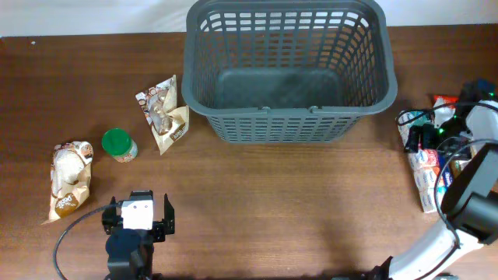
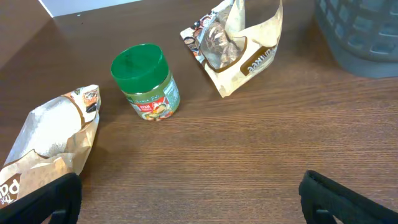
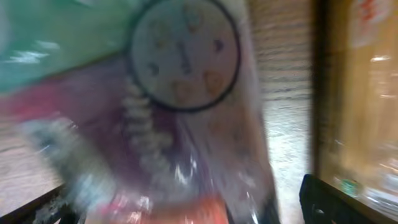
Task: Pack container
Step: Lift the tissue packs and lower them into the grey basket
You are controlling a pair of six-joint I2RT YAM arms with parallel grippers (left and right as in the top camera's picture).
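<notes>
Container: I see a large dark grey plastic basket, rectangular with rounded corners.
Sides: slotted lattice under a solid rim.
Pose: upright, mouth up (its bare floor shows).
Place: far side of the table, about centre.

a dark wood-grain table with a white strip beyond.

On the wooden table a green-lidded jar stands upright between a paper pouch lying at left and a second pouch beyond, container corner top right, left gripper fingers spread wide over bare wood
</notes>
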